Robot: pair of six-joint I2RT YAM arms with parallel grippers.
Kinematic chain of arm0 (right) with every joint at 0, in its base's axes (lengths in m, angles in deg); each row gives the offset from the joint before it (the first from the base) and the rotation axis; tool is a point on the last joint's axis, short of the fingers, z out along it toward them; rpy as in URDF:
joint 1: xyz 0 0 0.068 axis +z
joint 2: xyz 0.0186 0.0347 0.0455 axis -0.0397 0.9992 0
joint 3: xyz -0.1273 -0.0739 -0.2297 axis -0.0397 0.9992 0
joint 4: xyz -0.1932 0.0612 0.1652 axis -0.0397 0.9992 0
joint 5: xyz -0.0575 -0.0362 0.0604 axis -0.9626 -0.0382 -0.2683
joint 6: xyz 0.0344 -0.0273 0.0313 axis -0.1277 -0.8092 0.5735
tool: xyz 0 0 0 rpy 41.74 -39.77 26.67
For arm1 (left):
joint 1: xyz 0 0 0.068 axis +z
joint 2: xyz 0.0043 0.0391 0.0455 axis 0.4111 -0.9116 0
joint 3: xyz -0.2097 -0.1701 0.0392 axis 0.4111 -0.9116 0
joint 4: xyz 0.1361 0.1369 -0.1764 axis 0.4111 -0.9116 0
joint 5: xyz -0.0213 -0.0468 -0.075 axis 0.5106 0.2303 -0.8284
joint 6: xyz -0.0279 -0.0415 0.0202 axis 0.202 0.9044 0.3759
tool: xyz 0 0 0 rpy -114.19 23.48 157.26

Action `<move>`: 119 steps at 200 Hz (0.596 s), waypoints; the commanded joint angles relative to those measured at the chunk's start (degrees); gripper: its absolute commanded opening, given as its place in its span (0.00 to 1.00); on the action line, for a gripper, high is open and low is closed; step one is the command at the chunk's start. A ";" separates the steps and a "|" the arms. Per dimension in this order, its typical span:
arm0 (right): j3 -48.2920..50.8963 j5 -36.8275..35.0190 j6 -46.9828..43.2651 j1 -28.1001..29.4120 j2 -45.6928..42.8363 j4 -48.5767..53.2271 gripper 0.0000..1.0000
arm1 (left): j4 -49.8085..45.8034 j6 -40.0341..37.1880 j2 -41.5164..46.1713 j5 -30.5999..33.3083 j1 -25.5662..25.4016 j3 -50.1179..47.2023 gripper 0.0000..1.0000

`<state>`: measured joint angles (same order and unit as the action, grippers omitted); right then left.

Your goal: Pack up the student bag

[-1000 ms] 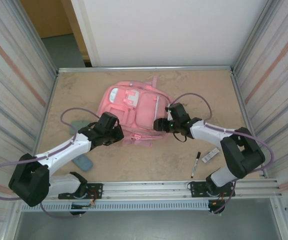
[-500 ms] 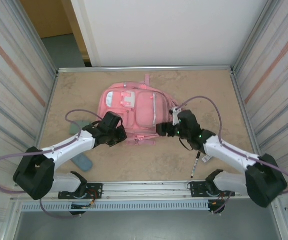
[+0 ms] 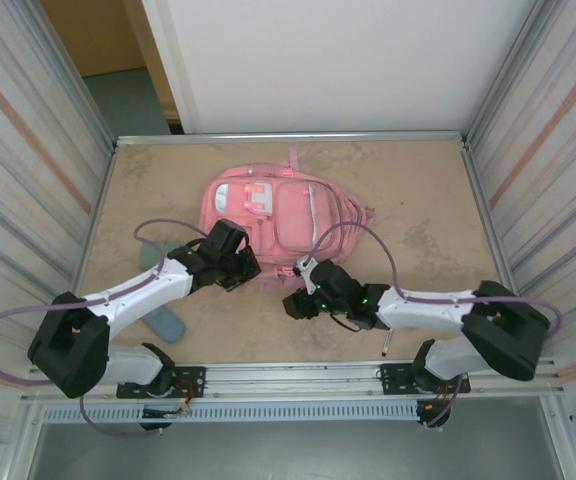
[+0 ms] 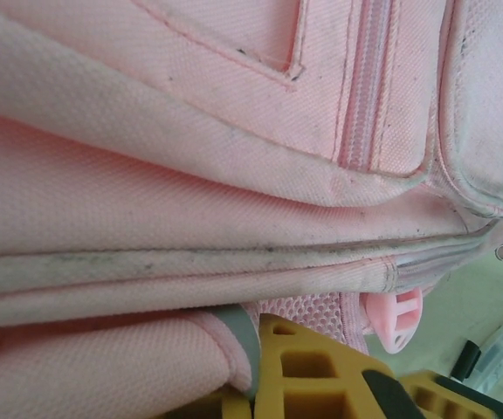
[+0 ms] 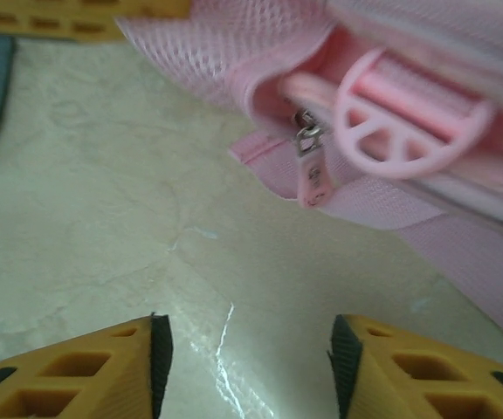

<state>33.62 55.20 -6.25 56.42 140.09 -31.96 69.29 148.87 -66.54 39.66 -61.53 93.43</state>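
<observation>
Beige tabletop (image 3: 418, 200), ribbed metal side walls (image 3: 28, 150), white panel (image 3: 348, 60)

Teal pouch (image 3: 166, 323), blk pen (image 3: 385, 346), tan tabletop (image 3: 418, 200)

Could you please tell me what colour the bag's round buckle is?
The round buckle is pink, best seen in the right wrist view.

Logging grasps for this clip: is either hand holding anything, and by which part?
The left hand is shut and appears to pinch the student bag by fabric at its near edge. The right hand is open, holding nothing.
</observation>
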 commanded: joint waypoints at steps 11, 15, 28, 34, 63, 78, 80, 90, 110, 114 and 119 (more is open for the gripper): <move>-5.95 -9.46 2.77 3.11 6.63 -4.09 0.60 | 3.06 2.09 2.86 -2.55 -0.89 2.04 0.00; -6.21 -11.29 2.81 3.31 7.27 -4.04 0.61 | 3.24 2.23 2.99 -2.58 -0.89 1.95 0.00; -6.60 -16.80 4.03 3.29 8.70 -4.33 0.64 | 3.25 2.35 3.34 -2.75 -0.98 1.93 0.00; -7.09 -19.45 4.79 3.07 9.16 -3.75 0.65 | 2.98 2.19 3.56 -2.86 -0.98 1.94 0.00; -9.95 -19.64 4.10 0.56 11.74 -3.14 0.63 | 2.86 3.37 5.25 -2.21 -1.24 0.78 0.00; -11.36 -18.34 2.98 0.60 13.87 -4.33 0.50 | 3.23 3.27 5.53 -2.24 -1.24 0.44 0.00; -11.60 -18.48 2.99 0.62 14.03 -4.36 0.46 | 3.19 3.19 5.43 -2.27 -1.24 0.42 0.00; -12.19 -18.78 3.32 0.98 14.65 -4.67 0.28 | 2.86 3.03 5.51 -1.86 -1.31 0.53 0.00; -12.13 -19.61 4.06 1.59 13.90 -4.95 0.09 | 3.66 3.32 6.68 -1.11 -0.76 -0.53 0.00; -12.03 -20.09 4.35 1.64 13.70 -4.60 0.04 | 3.93 3.34 6.98 -0.86 -0.57 -0.79 0.00; -11.85 -20.64 4.74 1.64 13.43 -4.19 0.00 | 4.02 3.35 7.36 -0.70 -0.27 -1.14 0.00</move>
<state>23.32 38.04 -2.49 57.52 154.12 -34.80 70.16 151.73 -63.37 39.46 -62.06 92.93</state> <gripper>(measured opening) 0.107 0.052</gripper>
